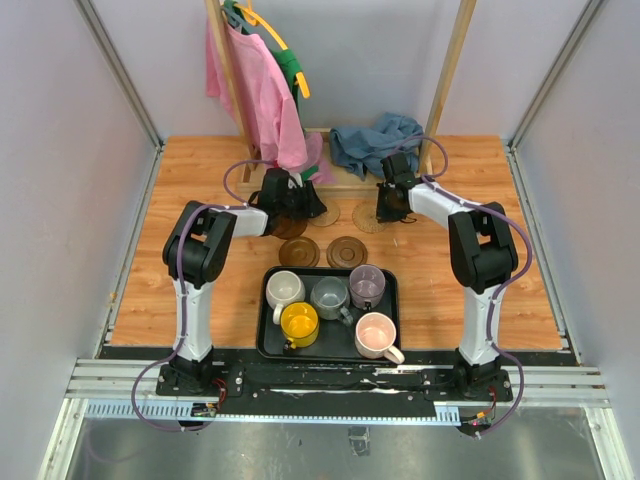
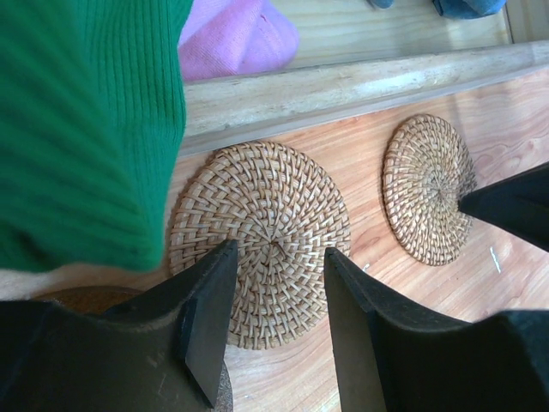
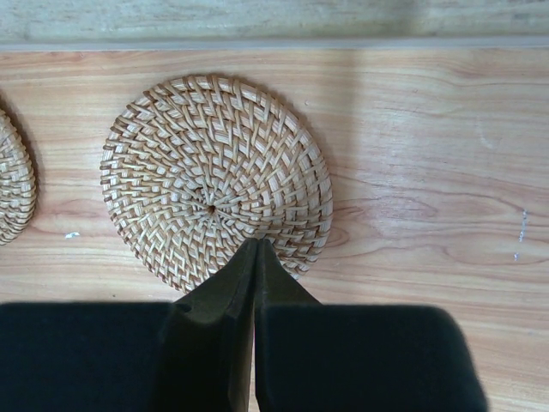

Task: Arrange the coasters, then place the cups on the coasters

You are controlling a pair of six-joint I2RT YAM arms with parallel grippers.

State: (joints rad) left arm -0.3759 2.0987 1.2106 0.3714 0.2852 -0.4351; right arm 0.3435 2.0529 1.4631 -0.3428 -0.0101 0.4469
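Note:
Two woven tan coasters [image 1: 325, 213] [image 1: 372, 217] lie near the wooden rail, and two dark brown coasters [image 1: 298, 252] [image 1: 347, 250] lie nearer the tray. My left gripper [image 2: 279, 251] is open above the left woven coaster [image 2: 257, 227], holding nothing. A third dark coaster [image 2: 90, 299] peeks out under its left finger. My right gripper [image 3: 257, 244] is shut and empty, its tip over the near edge of the right woven coaster [image 3: 214, 180]. White [image 1: 284, 289], grey [image 1: 329, 296], purple [image 1: 367, 285], yellow [image 1: 299, 322] and pink [image 1: 375, 333] cups stand in the tray.
The black tray [image 1: 268, 345] sits at the near middle. A wooden rack's base rail [image 2: 360, 81] runs just behind the coasters, with pink [image 1: 255, 90] and green [image 2: 77, 129] clothes hanging over the left gripper. A blue cloth [image 1: 375, 140] lies behind the right gripper.

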